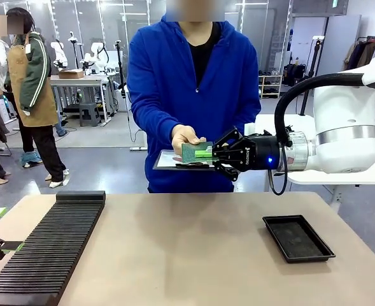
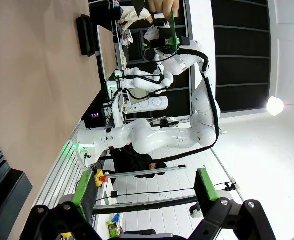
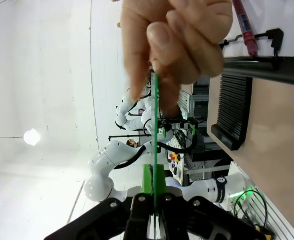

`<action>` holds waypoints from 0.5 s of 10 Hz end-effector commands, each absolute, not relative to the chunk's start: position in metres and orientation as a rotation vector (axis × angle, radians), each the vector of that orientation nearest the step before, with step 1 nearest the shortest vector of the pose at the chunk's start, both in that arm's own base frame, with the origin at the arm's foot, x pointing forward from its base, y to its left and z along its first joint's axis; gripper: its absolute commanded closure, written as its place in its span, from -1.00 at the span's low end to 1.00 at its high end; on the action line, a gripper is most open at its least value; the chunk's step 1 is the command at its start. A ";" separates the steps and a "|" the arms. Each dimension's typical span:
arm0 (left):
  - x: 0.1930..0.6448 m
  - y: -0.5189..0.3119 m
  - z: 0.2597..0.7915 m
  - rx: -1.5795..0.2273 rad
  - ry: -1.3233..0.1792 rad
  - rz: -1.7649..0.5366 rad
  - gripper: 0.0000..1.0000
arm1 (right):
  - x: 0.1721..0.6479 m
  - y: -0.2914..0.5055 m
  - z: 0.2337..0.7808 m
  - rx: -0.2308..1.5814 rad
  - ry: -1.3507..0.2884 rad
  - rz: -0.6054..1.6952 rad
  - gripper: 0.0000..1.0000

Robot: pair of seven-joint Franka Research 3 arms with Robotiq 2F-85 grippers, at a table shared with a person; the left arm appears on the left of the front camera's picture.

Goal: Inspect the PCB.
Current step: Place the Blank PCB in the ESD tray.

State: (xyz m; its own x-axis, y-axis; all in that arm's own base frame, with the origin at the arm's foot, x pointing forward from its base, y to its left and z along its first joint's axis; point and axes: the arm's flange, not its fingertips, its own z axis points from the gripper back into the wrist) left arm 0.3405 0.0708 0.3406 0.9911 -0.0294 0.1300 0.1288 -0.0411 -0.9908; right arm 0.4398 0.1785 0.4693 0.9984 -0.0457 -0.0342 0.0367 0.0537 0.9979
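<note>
Your right gripper (image 1: pixel 204 153) is clamped shut on the PCB (image 1: pixel 190 152), pinching its near edge between the green pads (image 3: pixel 147 179). In the right wrist view you get the board edge-on, just a thin green line running straight up out of the grip. The person's hand (image 1: pixel 186 136) has the opposite end of that same board, thumb on one face and fingers on the other, so both of you are on it at once. It's up in the air, past the far edge of the table (image 1: pixel 193 255). There's a dark clipboard (image 1: pixel 167 160) with white paper just under the board.

Your left gripper (image 2: pixel 144 189) is spread wide with nothing between its pads. It is raised at the table's left edge, just beside the black slotted rack (image 1: pixel 53 245). A shallow black tray (image 1: pixel 298 238) sits on the right side of the table, well apart from the rack.
</note>
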 end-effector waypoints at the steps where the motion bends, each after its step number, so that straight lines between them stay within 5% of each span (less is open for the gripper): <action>1: 0.340 0.072 0.341 -1.609 -0.073 -0.133 -1.00 | 0.440 0.179 0.471 1.513 -0.004 -0.057 1.00; 5: 0.340 0.072 0.341 -1.609 -0.073 -0.133 -1.00 | 0.440 0.179 0.471 1.513 -0.004 -0.057 1.00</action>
State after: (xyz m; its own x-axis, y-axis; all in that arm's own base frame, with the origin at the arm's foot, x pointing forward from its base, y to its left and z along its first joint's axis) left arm 0.3405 0.0708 0.3406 0.9911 -0.0294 0.1300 0.1287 -0.0411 -0.9908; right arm 0.4399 0.1783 0.4693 0.9983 -0.0462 -0.0342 0.0367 0.0536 0.9979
